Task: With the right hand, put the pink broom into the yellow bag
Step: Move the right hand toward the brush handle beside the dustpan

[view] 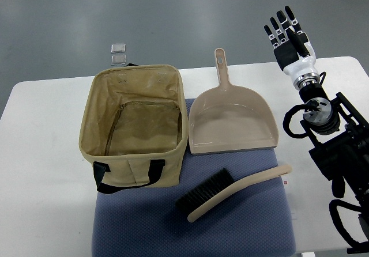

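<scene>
Writing: no legible print is showing; only a small red mark [285, 180] is sitting on the bench [40, 153] by the broom handle's tip.
Broom [230, 191]: pale beige-pink curved plastic handle with black bristles, lying on the blue textured mat [242, 228], in front of the dustpan.
Bag [134, 127]: tan-yellow fabric box, open-topped, black strap handles, standing left of the broom.
Dustpan [232, 118]: smooth matching plastic, lying flat beside the bag.
Right hand [290, 38]: black-and-white fingers [278, 26] are stretching wide, holding nothing, hovering well apart from the broom.
</scene>
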`<state>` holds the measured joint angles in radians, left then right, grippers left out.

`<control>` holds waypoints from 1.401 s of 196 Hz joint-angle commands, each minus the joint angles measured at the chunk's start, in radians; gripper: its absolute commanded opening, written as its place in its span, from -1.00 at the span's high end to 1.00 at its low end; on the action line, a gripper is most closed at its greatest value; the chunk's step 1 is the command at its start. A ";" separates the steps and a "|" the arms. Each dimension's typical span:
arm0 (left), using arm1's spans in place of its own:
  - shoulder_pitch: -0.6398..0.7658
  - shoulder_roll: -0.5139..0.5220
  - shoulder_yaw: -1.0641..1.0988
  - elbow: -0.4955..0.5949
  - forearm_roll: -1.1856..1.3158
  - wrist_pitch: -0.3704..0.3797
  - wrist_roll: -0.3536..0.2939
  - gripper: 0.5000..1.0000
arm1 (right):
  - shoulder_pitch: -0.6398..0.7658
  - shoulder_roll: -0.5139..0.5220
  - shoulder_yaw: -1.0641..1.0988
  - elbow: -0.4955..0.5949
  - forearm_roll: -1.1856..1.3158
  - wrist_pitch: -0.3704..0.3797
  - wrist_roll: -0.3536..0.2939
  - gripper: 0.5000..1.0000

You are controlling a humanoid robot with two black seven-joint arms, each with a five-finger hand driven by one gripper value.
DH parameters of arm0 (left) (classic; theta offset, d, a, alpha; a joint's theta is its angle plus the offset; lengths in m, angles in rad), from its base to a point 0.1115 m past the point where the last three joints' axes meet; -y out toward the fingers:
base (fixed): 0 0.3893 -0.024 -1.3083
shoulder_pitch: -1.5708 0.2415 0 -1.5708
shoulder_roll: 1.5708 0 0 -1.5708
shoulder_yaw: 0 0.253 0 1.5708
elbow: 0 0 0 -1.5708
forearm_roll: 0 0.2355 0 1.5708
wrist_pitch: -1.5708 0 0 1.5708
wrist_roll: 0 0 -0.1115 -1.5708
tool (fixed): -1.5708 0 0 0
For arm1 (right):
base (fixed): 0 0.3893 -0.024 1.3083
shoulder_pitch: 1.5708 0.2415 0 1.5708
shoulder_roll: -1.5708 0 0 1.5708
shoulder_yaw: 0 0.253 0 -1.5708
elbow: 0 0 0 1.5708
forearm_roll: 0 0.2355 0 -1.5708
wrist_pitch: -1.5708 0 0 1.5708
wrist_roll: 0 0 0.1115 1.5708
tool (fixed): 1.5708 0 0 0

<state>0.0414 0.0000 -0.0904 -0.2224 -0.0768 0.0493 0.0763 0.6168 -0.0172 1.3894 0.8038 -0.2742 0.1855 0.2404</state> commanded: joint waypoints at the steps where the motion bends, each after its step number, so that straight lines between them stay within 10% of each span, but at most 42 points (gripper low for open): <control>1: 0.000 0.000 0.000 0.000 -0.001 -0.002 0.000 -1.00 | 0.000 0.000 -0.001 0.000 0.000 0.000 -0.001 -0.72; 115: 0.000 0.000 -0.025 -0.055 0.002 0.000 -0.015 -1.00 | 0.095 -0.041 -0.047 0.012 -0.060 -0.093 -0.026 -0.72; 166: 0.000 0.000 -0.025 -0.055 0.002 0.000 -0.018 -1.00 | 0.164 -0.312 -0.361 0.156 -0.275 -0.034 -0.200 -0.71; 231: 0.000 0.000 -0.018 -0.072 0.006 -0.002 -0.016 -1.00 | 0.400 -0.860 -0.872 0.549 -0.680 0.196 -0.260 -0.71; 275: 0.000 0.000 -0.022 -0.104 0.006 -0.002 -0.016 -1.00 | 0.446 -1.004 -0.926 0.735 -0.683 0.287 -0.311 -0.72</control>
<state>0.0414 0.0000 -0.1092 -0.3127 -0.0704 0.0476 0.0597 1.0632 -0.9789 0.4766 1.4777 -0.9551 0.4307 -0.0346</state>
